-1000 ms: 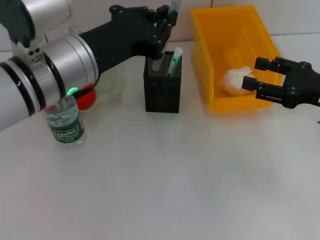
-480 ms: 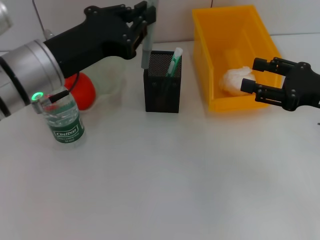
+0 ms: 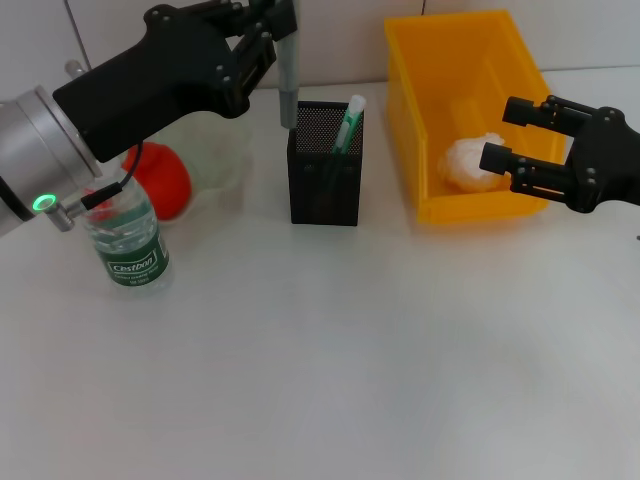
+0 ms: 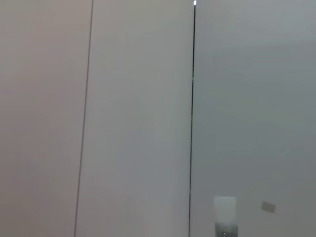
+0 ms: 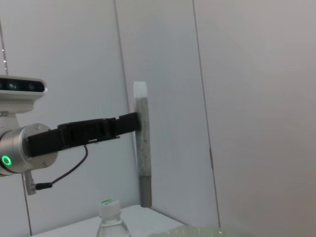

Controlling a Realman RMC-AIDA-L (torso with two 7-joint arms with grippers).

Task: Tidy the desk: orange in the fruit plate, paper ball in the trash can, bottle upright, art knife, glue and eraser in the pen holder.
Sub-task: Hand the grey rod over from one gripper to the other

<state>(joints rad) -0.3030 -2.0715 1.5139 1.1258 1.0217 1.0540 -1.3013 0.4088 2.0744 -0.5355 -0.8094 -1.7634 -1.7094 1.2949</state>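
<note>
My left gripper [image 3: 278, 28] is shut on a grey stick [image 3: 287, 88] with a white top, held upright; whether it is the art knife or the glue I cannot tell. Its lower end hangs just above the back left rim of the black mesh pen holder [image 3: 325, 185]. A green-and-white pen-like item [image 3: 348, 122] stands in the holder. The same stick [image 5: 142, 153] shows in the right wrist view. The orange [image 3: 162, 182] lies in the clear fruit plate [image 3: 228, 165]. The bottle [image 3: 128, 240] stands upright. The paper ball [image 3: 463, 160] lies in the yellow trash can [image 3: 470, 60]. My right gripper [image 3: 498, 132] hovers open by the can's right front. The eraser is out of view.
The pen holder stands between the fruit plate and the yellow can, near the back wall. The left forearm [image 3: 100, 95] reaches over the plate and the bottle. The white table [image 3: 330, 360] stretches toward me in front of these things.
The left gripper has lifted the grey stick up and to the left; its end was over the pen holder's opening and now hangs above the rim. The right gripper has risen slightly.
</note>
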